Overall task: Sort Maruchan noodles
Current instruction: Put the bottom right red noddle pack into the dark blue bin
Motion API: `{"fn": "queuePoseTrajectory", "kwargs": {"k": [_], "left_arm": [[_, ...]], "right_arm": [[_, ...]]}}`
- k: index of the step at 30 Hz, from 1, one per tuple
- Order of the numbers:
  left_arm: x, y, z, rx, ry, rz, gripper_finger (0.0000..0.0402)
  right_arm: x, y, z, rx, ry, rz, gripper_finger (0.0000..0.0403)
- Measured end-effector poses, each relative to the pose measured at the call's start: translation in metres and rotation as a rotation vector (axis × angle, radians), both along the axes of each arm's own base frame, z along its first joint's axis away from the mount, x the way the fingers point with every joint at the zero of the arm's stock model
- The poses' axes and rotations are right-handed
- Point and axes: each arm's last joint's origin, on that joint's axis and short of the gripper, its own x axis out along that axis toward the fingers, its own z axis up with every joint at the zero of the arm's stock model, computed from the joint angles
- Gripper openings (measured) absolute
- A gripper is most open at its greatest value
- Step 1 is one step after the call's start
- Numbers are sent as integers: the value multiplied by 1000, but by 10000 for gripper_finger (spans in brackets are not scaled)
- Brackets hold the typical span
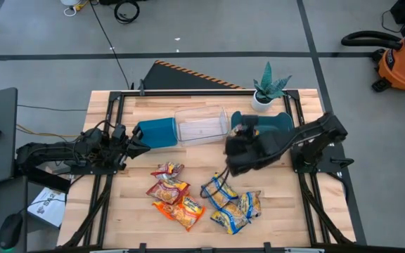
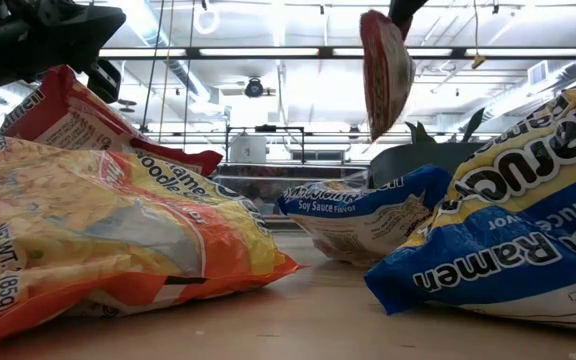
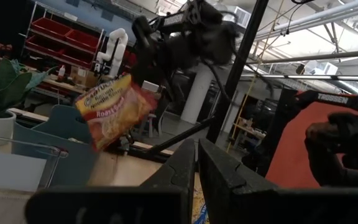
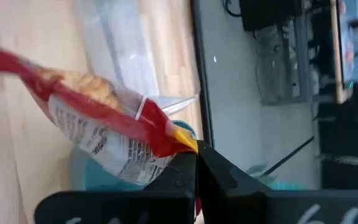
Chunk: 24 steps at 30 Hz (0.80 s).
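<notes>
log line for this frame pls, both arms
right pincer: shut on red noodle packet, lifted near teal bin | left pincer: shut, empty, waiting at table's left | remaining packets: on table

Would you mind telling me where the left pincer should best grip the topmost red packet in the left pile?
Probably by its upper crimped end. The red packet lies flat at the pile's top edge, overlapped below by another red packet, so a straight-down approach from the bin side onto that free edge looks easiest for the left pincer.
</notes>
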Motion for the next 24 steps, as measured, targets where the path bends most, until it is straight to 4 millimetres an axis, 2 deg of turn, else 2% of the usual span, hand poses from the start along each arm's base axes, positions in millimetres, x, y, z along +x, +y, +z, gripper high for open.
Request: {"fn": "queuePoseTrajectory", "kwargs": {"k": [3,6,10,14,16,20,24], "left_arm": [[0,0,0,0,-1,0,27],[0,0,0,0,0,0,27],[0,0,0,0,0,0,27],[0,0,0,0,-1,0,27],[0,0,0,0,0,0,27],[0,0,0,0,0,0,27],[0,0,0,0,0,0,27]], "right_arm": [[-13,-12,11,23,-67,-55,8],[-32,-27,12,45,-120,-134,8],[-62,-49,-2,59,-147,-265,9],[-84,-69,-28,84,-169,-399,9],[-88,-78,-44,133,-181,-446,9],[-81,-99,-78,227,-173,-443,9],[-70,-123,-91,231,-220,-412,9]]}}
